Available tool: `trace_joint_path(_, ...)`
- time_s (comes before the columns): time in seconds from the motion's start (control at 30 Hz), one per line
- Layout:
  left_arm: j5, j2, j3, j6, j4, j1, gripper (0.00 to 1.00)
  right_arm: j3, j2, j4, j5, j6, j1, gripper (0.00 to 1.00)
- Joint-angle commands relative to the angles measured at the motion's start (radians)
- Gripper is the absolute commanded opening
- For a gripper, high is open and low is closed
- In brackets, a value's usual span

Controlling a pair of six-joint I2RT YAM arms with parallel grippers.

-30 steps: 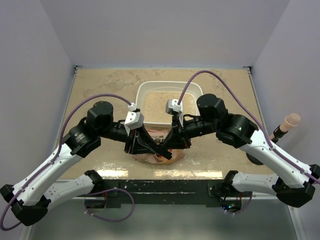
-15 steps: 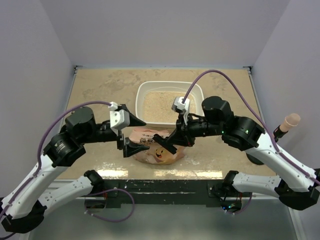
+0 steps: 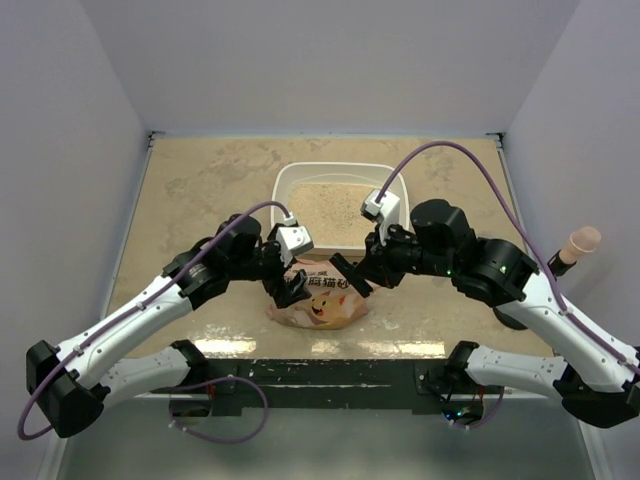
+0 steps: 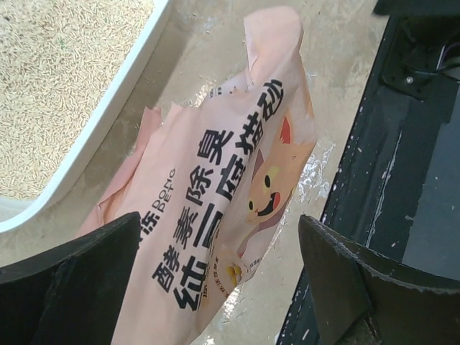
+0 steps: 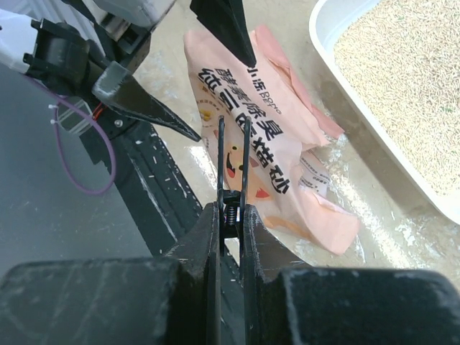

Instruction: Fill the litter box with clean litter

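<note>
The white litter box (image 3: pixel 283 180) sits at the table's middle back and holds pale beige litter (image 3: pixel 335 205). It also shows in the left wrist view (image 4: pixel 108 115) and the right wrist view (image 5: pixel 345 93). The orange-pink printed bag (image 3: pixel 318 305) lies flat on the table just in front of the box. My left gripper (image 3: pixel 290 285) is open above the bag (image 4: pixel 215 194), one finger on each side, touching nothing. My right gripper (image 3: pixel 348 275) is shut on a thin black spring clip (image 5: pixel 246 158) and hovers over the bag's right part (image 5: pixel 280 136).
The black front ledge (image 3: pixel 320 365) runs right in front of the bag's near edge. A pinkish round-tipped object (image 3: pixel 580 240) sticks up at the far right. Grey walls close in the table on three sides. Stray grains lie on the tabletop near the bag.
My left gripper let go of the clip, swung out left, then came back open over the bag. My right gripper drew back to the right with the clip. The bag still lies flat.
</note>
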Motion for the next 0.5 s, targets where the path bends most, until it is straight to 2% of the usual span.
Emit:
trace_joint_path(0.0, 0.044, -0.005, -0.05, 0.051, 0.131, 0.012, 0.96, -0.026, -0.024, 0.039, 0.013, 0.004, -0.015, 0.0)
trace_joint_path(0.27, 0.087, 0.068, -0.074, 0.075, 0.168, 0.046, 0.94, -0.075, 0.002, 0.097, -0.06, -0.033, -0.046, 0.0)
trace_joint_path(0.37, 0.111, 0.093, -0.082, 0.088, 0.171, 0.061, 0.87, -0.092, 0.024, 0.128, -0.097, -0.056, -0.073, 0.0)
trace_joint_path(0.47, 0.14, 0.105, -0.09, 0.098, 0.179, 0.07, 0.74, -0.113, 0.028, 0.178, -0.177, -0.082, -0.133, 0.0)
